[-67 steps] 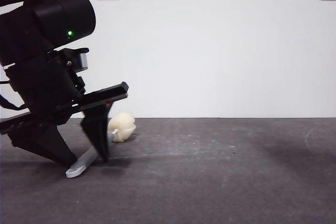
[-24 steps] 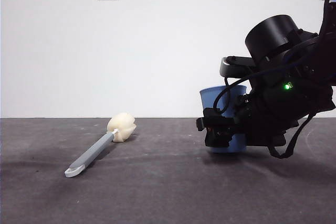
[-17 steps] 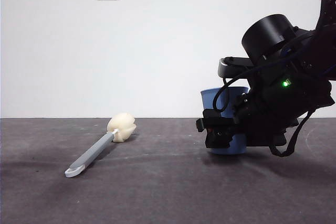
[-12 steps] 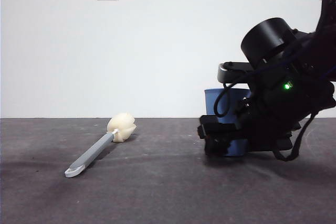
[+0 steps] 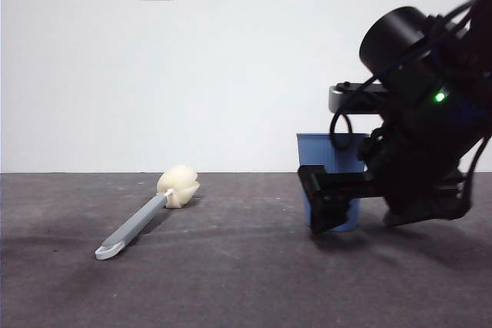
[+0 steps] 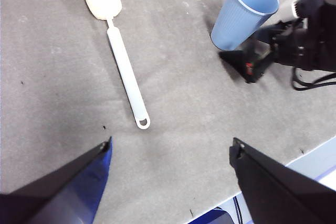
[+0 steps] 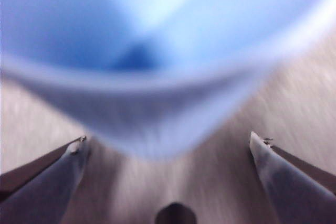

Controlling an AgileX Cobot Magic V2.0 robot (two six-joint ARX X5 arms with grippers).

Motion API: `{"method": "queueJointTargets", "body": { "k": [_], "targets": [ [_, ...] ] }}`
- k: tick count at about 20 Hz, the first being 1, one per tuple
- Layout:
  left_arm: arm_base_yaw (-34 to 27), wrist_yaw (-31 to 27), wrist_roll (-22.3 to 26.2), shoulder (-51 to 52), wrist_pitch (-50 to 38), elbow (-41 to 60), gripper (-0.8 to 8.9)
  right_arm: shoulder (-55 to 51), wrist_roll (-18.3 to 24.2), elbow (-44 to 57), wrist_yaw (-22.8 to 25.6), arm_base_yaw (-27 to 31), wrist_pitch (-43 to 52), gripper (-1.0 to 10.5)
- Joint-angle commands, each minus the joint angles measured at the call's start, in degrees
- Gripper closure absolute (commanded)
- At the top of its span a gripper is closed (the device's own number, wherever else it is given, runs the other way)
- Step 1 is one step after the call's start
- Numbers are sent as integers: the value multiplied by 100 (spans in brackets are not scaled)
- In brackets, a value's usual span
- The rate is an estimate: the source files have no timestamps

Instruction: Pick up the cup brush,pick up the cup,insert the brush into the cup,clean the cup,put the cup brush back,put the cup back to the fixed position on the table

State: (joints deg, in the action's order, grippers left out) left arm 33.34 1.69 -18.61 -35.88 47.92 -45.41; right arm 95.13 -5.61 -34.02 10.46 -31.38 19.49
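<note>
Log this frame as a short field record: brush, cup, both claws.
brush: lying flat on the table, sponge head toward the wall, unheld
cup: upright on the table, unheld
right claw: open, low beside the cup, jaws apart from its wall
left claw: open, high above the table, holding nothing

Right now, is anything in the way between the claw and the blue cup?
No, nothing visible. The right claw is open right beside the cup, which stands on the table. The cup brush lies well off to the side.
</note>
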Motion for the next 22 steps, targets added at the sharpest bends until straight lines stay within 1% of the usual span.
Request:
{"method": "queueJointTargets", "body": {
  "k": [1,4,7,11,13,14,16,18,20,22],
  "targets": [
    [4,-15,42,9,-17,11,436,-411,-114,98,-9,9,-678,402],
    [4,-17,42,9,-24,11,436,-1134,-114,98,-9,4,-1484,402],
    [4,-17,44,9,-20,11,436,-2164,-162,98,-116,-17,-2243,405],
    [4,-11,46,9,-17,11,436,-3700,-190,96,-710,-24,-3589,410],
    [4,11,52,7,-7,11,436,-4400,-195,85,-1154,-24,-4317,410],
    [4,24,72,9,20,11,436,-4732,-195,44,-1456,-24,-4725,410],
    [4,79,105,7,101,11,436,-5187,-195,-146,-1875,-24,-5495,410],
    [4,229,264,7,197,11,436,-5460,-192,-463,-2221,-24,-6179,410],
    [4,348,382,7,302,11,436,-5598,-184,-850,-2389,-24,-6642,410],
    [4,407,389,7,396,11,436,-5615,-151,-1250,-2409,-28,-6948,410]
  ]
}}
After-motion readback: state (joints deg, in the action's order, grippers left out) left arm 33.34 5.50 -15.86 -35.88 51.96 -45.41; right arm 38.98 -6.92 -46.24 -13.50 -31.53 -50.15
